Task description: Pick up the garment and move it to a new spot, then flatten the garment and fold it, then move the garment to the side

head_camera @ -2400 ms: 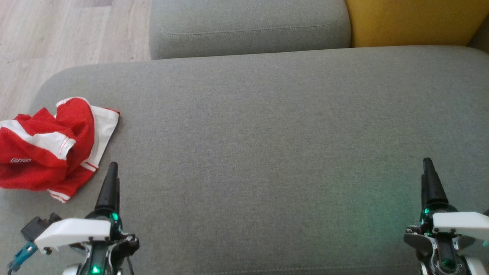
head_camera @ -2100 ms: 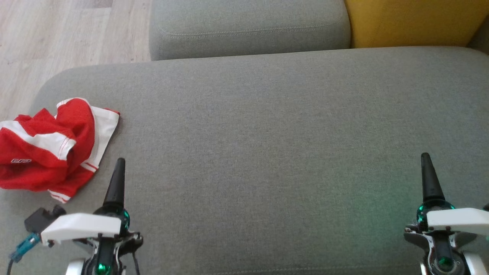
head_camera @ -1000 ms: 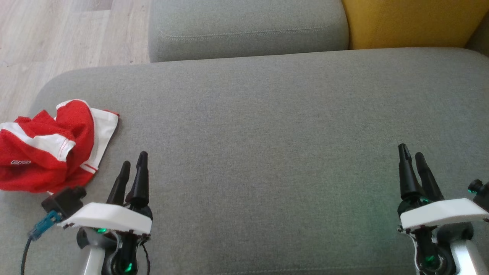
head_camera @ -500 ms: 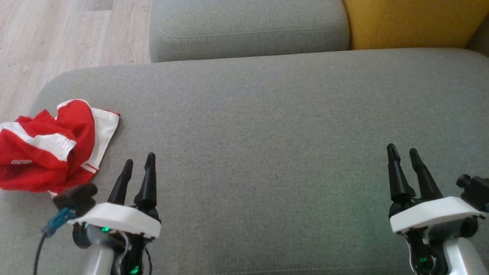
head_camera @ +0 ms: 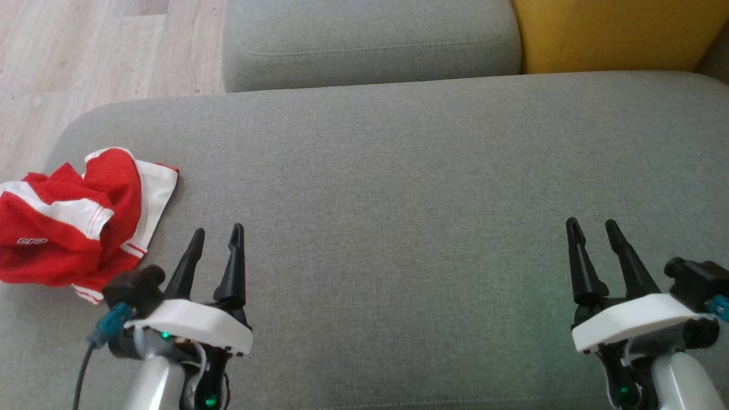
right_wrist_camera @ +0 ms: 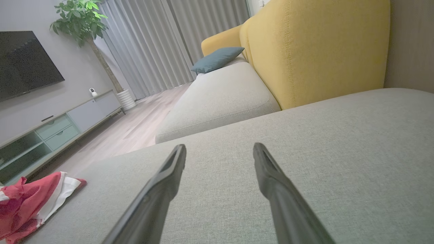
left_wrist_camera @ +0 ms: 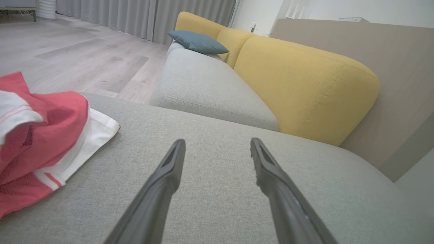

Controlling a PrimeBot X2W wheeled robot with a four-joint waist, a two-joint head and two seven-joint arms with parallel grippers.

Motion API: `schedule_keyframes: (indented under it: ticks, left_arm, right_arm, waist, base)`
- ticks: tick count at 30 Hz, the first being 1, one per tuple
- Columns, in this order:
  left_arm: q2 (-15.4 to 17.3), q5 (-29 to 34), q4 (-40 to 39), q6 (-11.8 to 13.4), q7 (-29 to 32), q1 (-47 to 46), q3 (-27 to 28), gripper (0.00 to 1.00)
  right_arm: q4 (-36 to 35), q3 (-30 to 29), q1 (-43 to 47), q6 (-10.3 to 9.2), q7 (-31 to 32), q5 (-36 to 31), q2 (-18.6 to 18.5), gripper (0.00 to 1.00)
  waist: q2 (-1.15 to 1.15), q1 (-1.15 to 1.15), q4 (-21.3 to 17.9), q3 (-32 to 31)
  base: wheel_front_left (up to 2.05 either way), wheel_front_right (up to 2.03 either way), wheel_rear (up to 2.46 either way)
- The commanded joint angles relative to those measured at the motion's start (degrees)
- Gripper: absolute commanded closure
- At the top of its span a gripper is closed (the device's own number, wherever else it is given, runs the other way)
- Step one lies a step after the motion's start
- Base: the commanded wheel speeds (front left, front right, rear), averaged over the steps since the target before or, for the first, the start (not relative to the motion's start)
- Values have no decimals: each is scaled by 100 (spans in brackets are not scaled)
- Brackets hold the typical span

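While hovering low over a wide grey seat cushion [head_camera: 387, 188], holding the left gripper [head_camera: 217, 229] at the near left, jaws spread apart and pinching nothing. Holding the right gripper [head_camera: 591, 221] at the near right in the same way, jaws spread wide, gripping nothing, dark fingers pointing away across the cushion.

Leaving the garment [head_camera: 68, 222] untouched: lying crumpled in a heap at the far left end of the cushion, close to its rounded edge. Showing red cloth with white bands, thin red stripes along a white hem and a small white logo on the red. Sitting just to the left of the left gripper, near it but apart from the fingertips. Resting well apart from the right gripper, with the width of the cushion between.

Facing a second grey cushion [head_camera: 370, 40] beyond the far edge, with a yellow backrest [head_camera: 615, 31] to its right and a pale wood floor [head_camera: 85, 51] to its left.

Looking along the left fingers, catching the garment's white edge at the left and a blue pillow [left_wrist_camera: 198, 41] far off on the sofa. Looking along the right fingers, catching the garment small at the lower left, grey curtains [right_wrist_camera: 176, 37], a potted plant [right_wrist_camera: 79, 20], a dark television [right_wrist_camera: 23, 64] on the wall and a low cabinet [right_wrist_camera: 51, 132] beneath it.
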Motion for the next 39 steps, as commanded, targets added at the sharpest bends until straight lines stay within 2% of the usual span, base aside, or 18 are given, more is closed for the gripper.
schedule_keyframes:
  ticks: [1,24,39]
  left_arm:
    - [127,138,-163,23,-80,-344,134,0]
    - [158,1494,-118,295,-467,-359,-150,0]
    - [128,1402,32,337,-473,-338,-61,0]
  right_arm:
    - [-229,132,-153,19,-43,-141,-19,0]
    - [-236,125,-21,23,-166,-1602,126,0]
    - [-119,-45,17,23,-211,-1426,245,0]
  waist:
    - [0,0,1,-1]
    - [0,0,71,5]
    - [0,0,72,38]
  base:
    - [0,0,0]
    - [0,0,0]
    - [0,0,0]
